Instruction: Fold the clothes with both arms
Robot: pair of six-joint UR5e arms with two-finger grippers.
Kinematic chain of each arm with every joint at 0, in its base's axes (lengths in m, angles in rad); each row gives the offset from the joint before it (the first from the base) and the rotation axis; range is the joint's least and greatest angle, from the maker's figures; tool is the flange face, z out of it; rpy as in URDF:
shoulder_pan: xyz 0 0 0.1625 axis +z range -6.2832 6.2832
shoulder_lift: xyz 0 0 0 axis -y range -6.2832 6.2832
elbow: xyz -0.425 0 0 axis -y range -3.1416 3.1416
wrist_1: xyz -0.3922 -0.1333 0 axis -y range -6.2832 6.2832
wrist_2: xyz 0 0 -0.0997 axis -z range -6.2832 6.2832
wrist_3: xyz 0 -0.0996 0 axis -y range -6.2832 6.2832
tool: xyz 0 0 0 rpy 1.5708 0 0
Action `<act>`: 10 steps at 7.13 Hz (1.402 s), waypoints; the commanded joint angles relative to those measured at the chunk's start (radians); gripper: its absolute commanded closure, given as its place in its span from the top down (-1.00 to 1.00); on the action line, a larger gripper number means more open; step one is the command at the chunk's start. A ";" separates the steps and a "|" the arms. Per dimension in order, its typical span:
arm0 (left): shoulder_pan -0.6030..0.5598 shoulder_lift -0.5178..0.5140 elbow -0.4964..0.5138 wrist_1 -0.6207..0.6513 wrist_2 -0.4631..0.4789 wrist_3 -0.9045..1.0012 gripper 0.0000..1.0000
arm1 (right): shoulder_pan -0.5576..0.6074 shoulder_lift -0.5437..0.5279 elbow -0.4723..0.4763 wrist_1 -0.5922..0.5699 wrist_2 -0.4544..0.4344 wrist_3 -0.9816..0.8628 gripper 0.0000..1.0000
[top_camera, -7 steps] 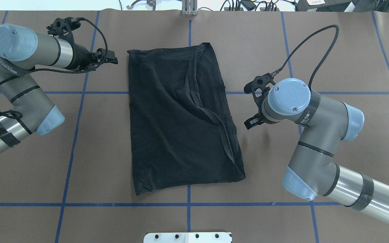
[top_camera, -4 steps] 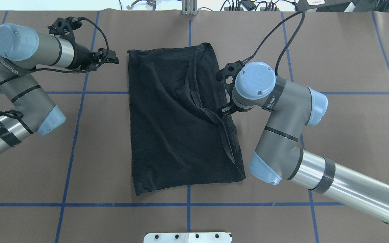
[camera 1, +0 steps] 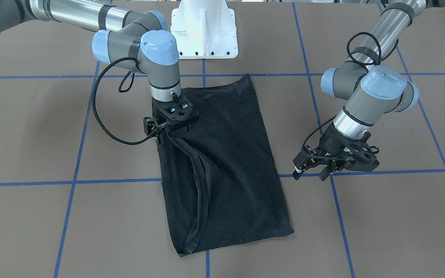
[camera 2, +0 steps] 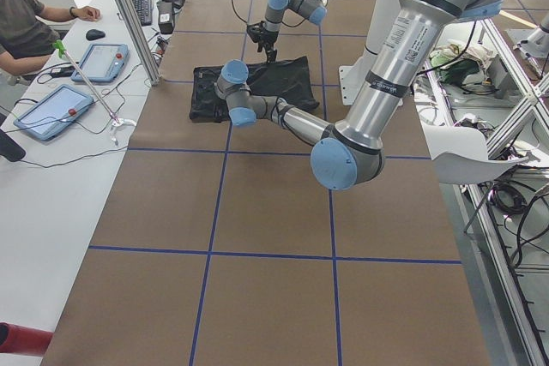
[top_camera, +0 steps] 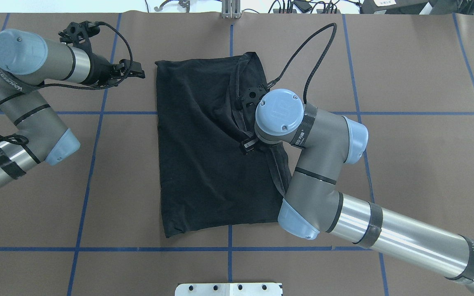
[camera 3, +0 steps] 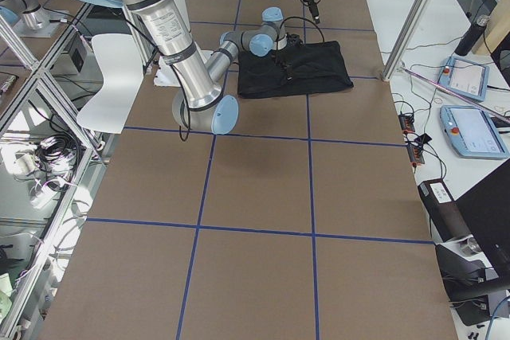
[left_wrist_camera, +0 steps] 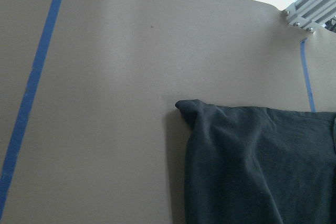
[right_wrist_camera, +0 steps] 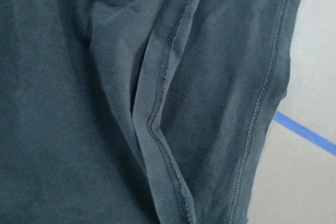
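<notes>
The right end effector (camera 1: 172, 125) points straight down over the black T-shirt (top_camera: 204, 164), at the raised hem that runs along the garment's length. Its fingertips are hard to pick out against the dark cloth, but it is open and holding nothing. The left end effector (top_camera: 138, 70) hangs over bare surface (top_camera: 405, 61) just beside the shirt's far corner on the robot's left, jaws apart and holding nothing.

The T-shirt lies flat in the middle of the brown surface as a long, narrow rectangle folded lengthwise, straddling the blue tape lines (top_camera: 109, 112). Its upward face shows only black fabric. The right wrist view gives a close look at a stitched hem ridge (right_wrist_camera: 157, 103) and a second stitched edge (right_wrist_camera: 265, 103) beside it.

White lettering runs along the grey sleeve of the left arm (top_camera: 35, 61) and near the wrist of the right arm (top_camera: 323, 135), but it is too small to read with certainty.
</notes>
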 commanded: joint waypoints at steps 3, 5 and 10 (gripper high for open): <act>0.000 0.002 -0.002 0.001 0.000 0.000 0.99 | -0.022 0.044 -0.138 0.103 -0.058 0.001 0.96; 0.000 0.000 0.000 -0.002 0.000 0.000 0.99 | 0.007 0.043 -0.174 0.125 -0.058 -0.005 0.76; 0.031 -0.004 0.000 -0.005 0.000 -0.051 0.99 | 0.151 -0.030 -0.173 0.127 0.015 -0.169 -0.50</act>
